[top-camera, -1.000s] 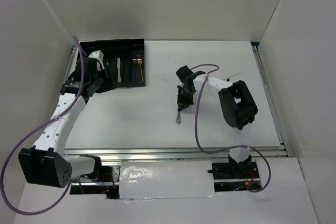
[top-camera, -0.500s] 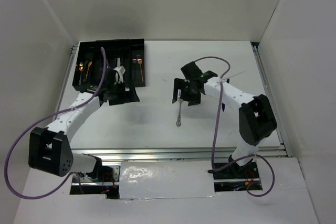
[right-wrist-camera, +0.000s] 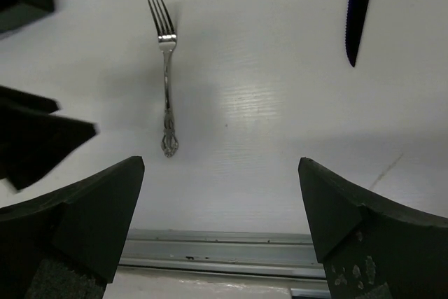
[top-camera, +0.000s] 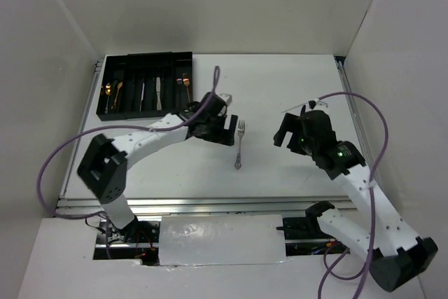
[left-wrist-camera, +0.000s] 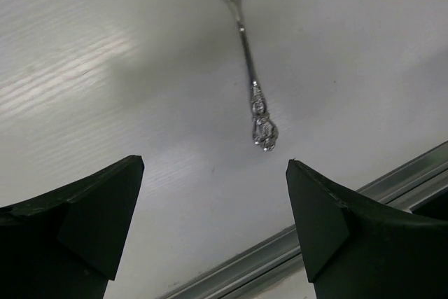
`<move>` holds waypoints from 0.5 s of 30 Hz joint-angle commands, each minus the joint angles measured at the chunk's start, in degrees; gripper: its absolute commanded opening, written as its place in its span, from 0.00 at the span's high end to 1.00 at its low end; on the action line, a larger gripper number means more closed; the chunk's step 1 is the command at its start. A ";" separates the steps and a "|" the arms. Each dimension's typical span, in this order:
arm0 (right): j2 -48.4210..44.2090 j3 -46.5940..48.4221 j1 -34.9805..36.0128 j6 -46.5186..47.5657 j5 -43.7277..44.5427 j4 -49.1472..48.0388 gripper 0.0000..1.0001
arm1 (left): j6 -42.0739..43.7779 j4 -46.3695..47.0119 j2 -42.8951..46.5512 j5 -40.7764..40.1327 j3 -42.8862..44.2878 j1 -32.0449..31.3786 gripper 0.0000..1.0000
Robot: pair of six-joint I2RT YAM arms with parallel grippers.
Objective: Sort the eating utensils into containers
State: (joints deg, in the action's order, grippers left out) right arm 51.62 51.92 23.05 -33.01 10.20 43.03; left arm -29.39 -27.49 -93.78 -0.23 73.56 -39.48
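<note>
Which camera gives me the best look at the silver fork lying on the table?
Right wrist: the whole fork shows large, tines to ornate handle. Left wrist clips its tines at the top edge; the top external view shows it whole but tiny.

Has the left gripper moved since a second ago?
Yes. The left gripper swung right, off the near edge of the cutlery tray, to left of the silver fork, jaws open.

Fork (right-wrist-camera: 166, 82) was polished silver metal, glossy, its handle end embossed. Knife (right-wrist-camera: 359, 5) blade looked glossy and dark. Table (right-wrist-camera: 280, 124) surface was white, matt, with faint streaky grain. Rail (right-wrist-camera: 210, 251) along the table edge appeared brushed grey metal.
</note>
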 commanded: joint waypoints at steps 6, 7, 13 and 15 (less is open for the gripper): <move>-7.76 -0.86 -0.81 -1.17 5.71 5.22 0.00 | -5.24 -5.65 -18.79 -11.79 20.20 -7.80 0.15; -7.58 -0.86 -0.90 -1.26 5.71 5.40 0.00 | -5.94 -6.00 -20.12 -12.16 21.18 -7.97 0.16; -7.93 -0.51 -0.99 -1.70 4.57 4.35 0.00 | -9.28 -4.07 -26.19 -11.81 22.33 -8.41 0.20; -8.28 -0.51 -1.08 -1.35 4.39 4.00 0.00 | -9.72 -4.07 -28.12 -11.73 23.38 -8.68 0.22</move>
State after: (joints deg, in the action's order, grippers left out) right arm 44.49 51.18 22.37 -33.87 13.89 46.39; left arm -36.69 -31.38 -119.57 -10.48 94.80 -47.81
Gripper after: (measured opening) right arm 0.997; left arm 0.790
